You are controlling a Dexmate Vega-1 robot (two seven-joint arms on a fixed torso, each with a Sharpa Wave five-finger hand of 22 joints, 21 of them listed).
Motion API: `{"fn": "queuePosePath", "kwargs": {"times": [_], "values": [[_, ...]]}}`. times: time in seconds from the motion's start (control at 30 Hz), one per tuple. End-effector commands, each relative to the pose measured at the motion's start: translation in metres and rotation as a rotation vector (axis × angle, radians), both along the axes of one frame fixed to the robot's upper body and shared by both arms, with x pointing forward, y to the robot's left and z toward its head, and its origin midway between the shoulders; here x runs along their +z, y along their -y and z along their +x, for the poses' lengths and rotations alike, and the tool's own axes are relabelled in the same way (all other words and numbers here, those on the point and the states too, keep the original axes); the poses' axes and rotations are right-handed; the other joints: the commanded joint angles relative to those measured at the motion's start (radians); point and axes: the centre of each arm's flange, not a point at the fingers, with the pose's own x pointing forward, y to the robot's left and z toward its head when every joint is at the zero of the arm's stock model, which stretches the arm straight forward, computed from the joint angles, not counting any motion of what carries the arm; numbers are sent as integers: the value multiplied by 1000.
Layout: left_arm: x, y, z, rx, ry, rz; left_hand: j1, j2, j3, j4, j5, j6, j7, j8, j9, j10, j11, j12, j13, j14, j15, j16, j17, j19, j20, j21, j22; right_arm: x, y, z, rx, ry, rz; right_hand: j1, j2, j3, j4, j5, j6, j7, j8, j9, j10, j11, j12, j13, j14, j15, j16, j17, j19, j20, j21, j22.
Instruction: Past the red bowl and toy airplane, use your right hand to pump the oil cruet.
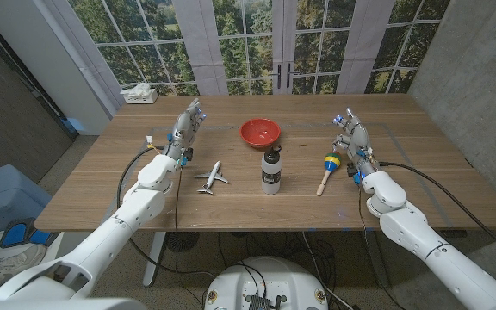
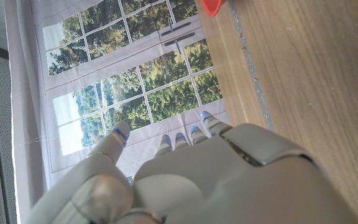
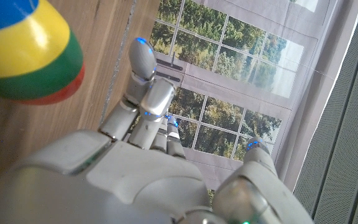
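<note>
The oil cruet [image 1: 270, 169], a whitish bottle with a dark pump top and dark band, stands upright at the table's middle. Behind it sits the red bowl [image 1: 259, 132], whose rim also peeks into the left wrist view as the red bowl [image 2: 213, 6]. A white toy airplane [image 1: 211, 178] lies left of the cruet. My right hand [image 1: 350, 135] stands at the right, fingers apart and empty, well to the right of the cruet. My left hand [image 1: 185, 129] stands at the left, fingers stretched out, holding nothing.
A striped maraca [image 1: 327, 169] with a wooden handle lies between the cruet and my right hand; its coloured head [image 3: 27, 53] is close beside my right hand [image 3: 123, 174]. A white tissue box [image 1: 138, 94] lies at the far left corner. Windows stand behind the table.
</note>
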Motion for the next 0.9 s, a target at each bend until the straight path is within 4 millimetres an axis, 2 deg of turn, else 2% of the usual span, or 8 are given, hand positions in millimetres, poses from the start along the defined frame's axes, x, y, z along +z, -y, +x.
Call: {"fn": "queuePosePath", "kwargs": {"times": [0.03, 0.9], "values": [[-1, -1, -1, -8, 2, 0, 7, 66, 3, -7, 5, -11, 2, 5, 3, -44, -10, 6, 3, -90, -85, 4, 0, -5, -53, 8, 5, -14, 0, -20, -16, -3, 22, -4, -10, 1, 4, 7, 12, -1, 9, 5, 7, 0, 5, 2, -1, -2, 8, 0, 3, -1, 1, -1], [-4, -1, -9, -12, 18, 7, 7, 65, 0, -11, 4, -11, 2, 7, 3, -43, -11, 8, 3, -89, -85, 5, 0, -4, -53, 8, 5, -46, 1, -62, -42, -5, 61, -15, -9, 4, 7, 8, 37, -5, 12, 5, 39, 0, 10, 2, 3, -3, 17, 0, 7, -9, 18, 3]]}}
